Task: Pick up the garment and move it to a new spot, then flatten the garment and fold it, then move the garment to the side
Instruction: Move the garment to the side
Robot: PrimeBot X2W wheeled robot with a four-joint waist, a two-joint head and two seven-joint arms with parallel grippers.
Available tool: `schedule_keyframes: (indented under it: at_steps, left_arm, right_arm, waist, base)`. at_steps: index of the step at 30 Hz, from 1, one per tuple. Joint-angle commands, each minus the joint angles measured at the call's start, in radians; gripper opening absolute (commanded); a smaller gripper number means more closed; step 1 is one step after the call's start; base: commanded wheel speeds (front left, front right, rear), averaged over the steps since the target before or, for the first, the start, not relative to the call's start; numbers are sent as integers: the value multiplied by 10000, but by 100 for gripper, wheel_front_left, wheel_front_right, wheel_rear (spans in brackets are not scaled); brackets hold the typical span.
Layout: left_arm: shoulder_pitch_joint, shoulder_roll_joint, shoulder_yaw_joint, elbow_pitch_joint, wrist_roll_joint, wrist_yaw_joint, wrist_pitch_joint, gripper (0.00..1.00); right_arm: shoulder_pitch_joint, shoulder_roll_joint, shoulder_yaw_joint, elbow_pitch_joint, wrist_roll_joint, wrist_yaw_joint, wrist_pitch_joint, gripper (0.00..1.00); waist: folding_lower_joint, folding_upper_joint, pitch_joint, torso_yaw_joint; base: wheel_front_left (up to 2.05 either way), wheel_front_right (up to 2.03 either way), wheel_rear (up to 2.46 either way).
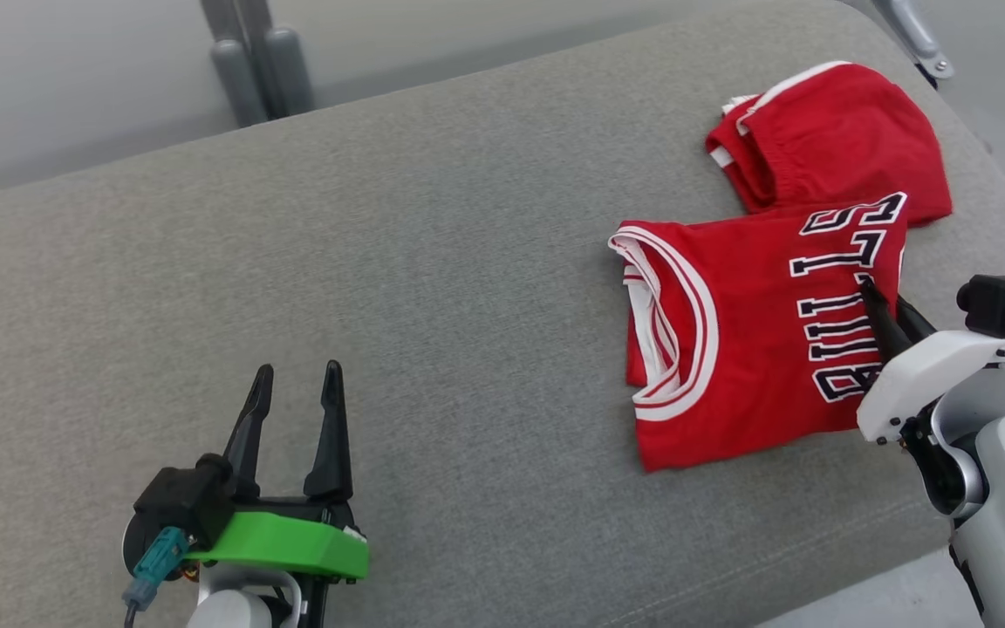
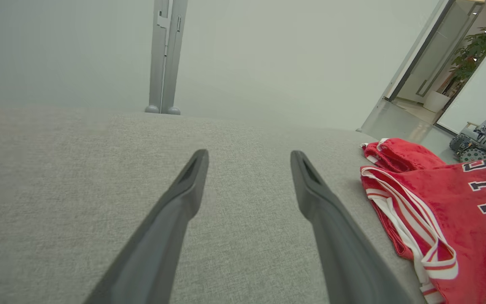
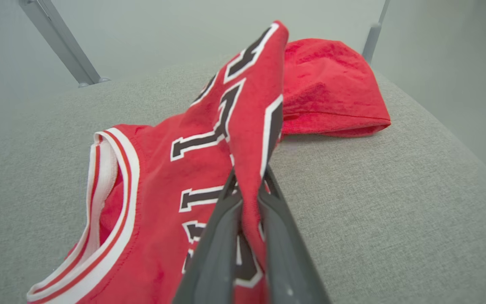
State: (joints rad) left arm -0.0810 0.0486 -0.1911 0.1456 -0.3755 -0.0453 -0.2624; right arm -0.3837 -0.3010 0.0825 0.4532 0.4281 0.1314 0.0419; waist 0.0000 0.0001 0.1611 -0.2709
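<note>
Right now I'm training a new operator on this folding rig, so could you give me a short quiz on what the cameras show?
1. True or false: the right hand is shut on a raised fold of the red jersey.
2. Pick one. The left hand is: A) open, over the bare grey cushion; B) gripping the jersey's hem; C) shut on a sleeve.
3. Fill in: the jersey's white-trimmed neck opening lies on the side nearer the ____ hand.

Key: 1 true; 2 A; 3 left.
</note>
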Motion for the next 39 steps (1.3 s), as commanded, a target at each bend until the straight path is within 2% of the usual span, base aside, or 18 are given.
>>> schedule_keyframes:
  at_steps: [1, 7, 15, 25, 33, 39]
  left_arm:
    - [-192, 43, 8, 70, 55, -77, -27, 100]
    - [-320, 44, 25, 271, 36, -120, -27, 100]
    - [-209, 43, 39, 265, -250, -6, -27, 100]
    - [-82, 43, -155, 149, -593, 157, -27, 100]
    - [-128, 41, -242, 64, -670, 200, -27, 100]
    - [-301, 43, -222, 79, -467, 116, -27, 100]
  right_arm:
    - [-191, 83, -4, -40, -46, -14, -77, 0]
    - [-502, 288, 200, -160, -200, -12, -81, 0]
    - [-1486, 291, 550, -301, -355, -11, 231, 0]
    - [-3250, 302, 541, 462, -573, -11, 691, 0]
    - [-4052, -205, 136, 1319, -1030, -11, 747, 0]
    - [-4484, -1019, 89, 2220, -1177, -11, 902, 0]
  waist:
    - [0, -1, 575, -1152]
    - [0, -1, 507, -1058]
    - [0, -1, 163, -324]
    - [0, -1, -108, 641]
    - [0, -1, 47, 1147]
    - [0, -1, 478, 1456]
  base:
    - [0, 0, 0]
    - [0, 0, 0]
    - [0, 0, 0]
    - [0, 0, 0]
    - [0, 0, 0]
    - [0, 0, 0]
